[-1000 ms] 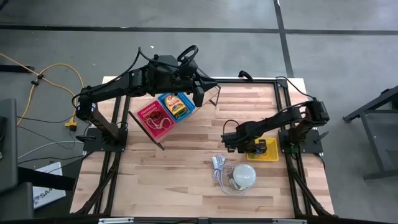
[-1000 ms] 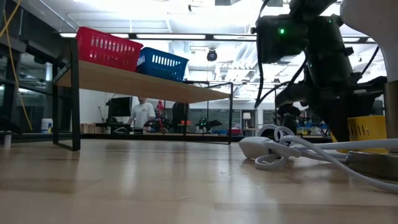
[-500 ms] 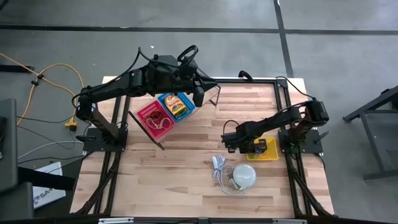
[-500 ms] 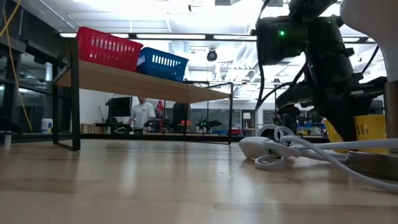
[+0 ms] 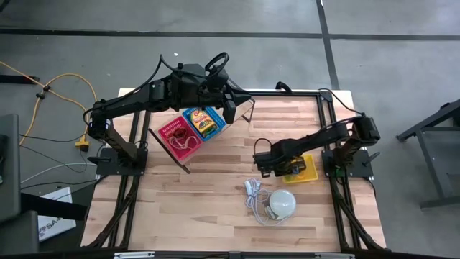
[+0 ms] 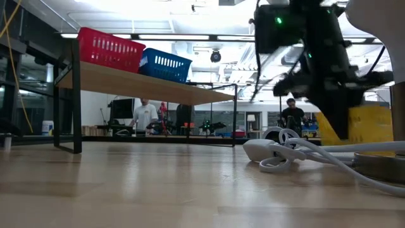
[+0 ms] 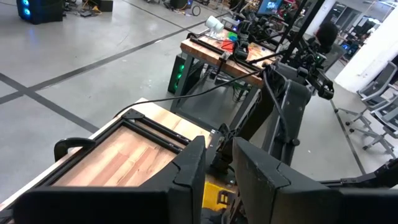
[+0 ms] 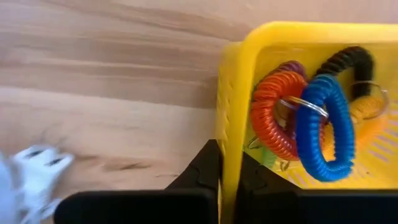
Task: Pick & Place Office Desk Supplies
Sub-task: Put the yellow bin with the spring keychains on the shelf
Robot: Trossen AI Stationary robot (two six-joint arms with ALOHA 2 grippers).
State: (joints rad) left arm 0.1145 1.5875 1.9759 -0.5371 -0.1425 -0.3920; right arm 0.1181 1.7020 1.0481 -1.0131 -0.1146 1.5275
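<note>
right gripper (image 8: 228,180) clamps yellow basket (image 8: 231,112) wall; white dome (image 5: 282,203) near; left gripper (image 5: 241,106) raised

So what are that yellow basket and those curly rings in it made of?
The yellow basket looks like moulded plastic: smooth, slightly glossy, with slotted walls. The right tool is shut on its rim. The coiled rings, orange, blue and black, look like springy plastic cord on thin, probably metal, loops.
</note>
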